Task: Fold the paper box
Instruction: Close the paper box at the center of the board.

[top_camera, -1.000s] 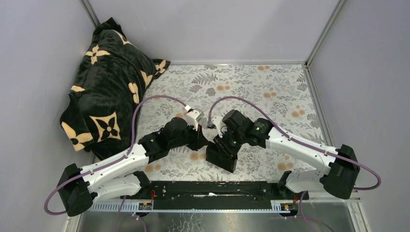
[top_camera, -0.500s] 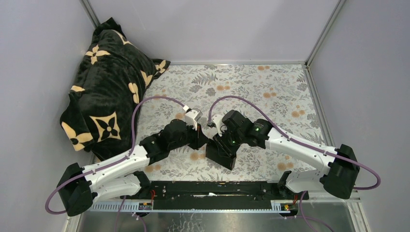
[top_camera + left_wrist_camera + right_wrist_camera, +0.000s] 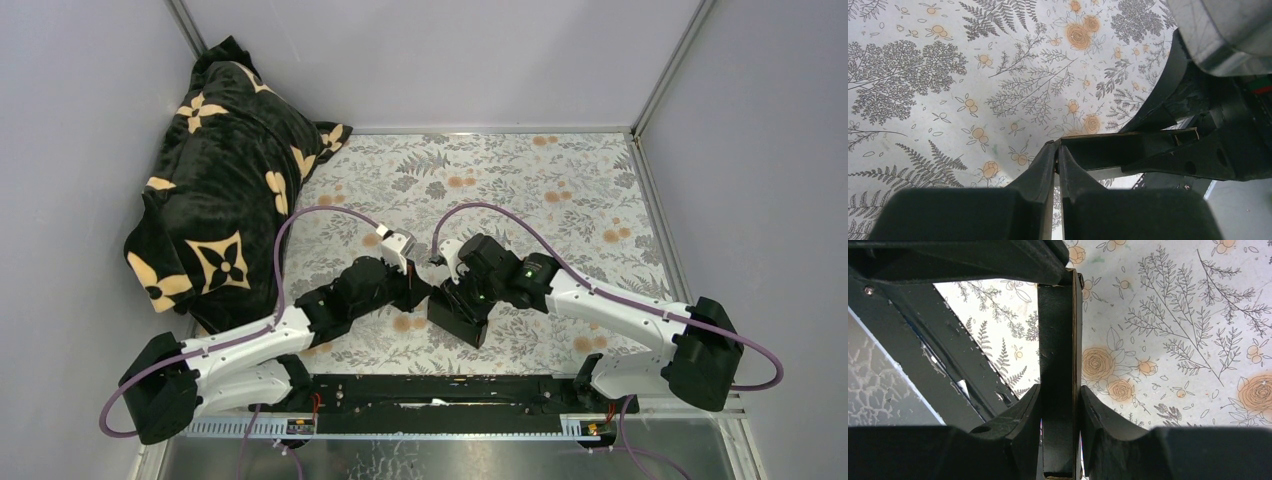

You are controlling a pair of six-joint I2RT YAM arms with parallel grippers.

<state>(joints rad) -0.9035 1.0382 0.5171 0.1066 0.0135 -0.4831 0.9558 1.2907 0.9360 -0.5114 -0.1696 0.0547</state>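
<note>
Arm bases: both arms are standing on the black rail [image 3: 430, 395] at the near edge of the table [image 3: 560, 190], and both are reaching inward so that the two hands are meeting near the middle of the near half.

Left hand [image 3: 421, 291]: its fingers are lying pressed almost together, and in the left wrist view they are pinching a thin card edge at one corner of the paper box [image 3: 458, 321]. Only a narrow slit is showing between them.

Right hand [image 3: 461, 300]: its fingers are clamping the paper box across its narrow width, one finger on each side, as the right wrist view is showing; the card is filling the gap between them.

Paper box location: it is sitting between the two hands, toward the right hand's side, near the rail. Whether it is touching the table cannot be told.

Paper box form: in the right wrist view it is appearing as a narrow black slab running away from the camera, with the left hand meeting its far end.

Table surface: a pale cloth with grey ferns and orange flowers is covering it.

Blanket [image 3: 220, 180]: it is lying bunched at the far left corner, well apart from the hands.
</note>
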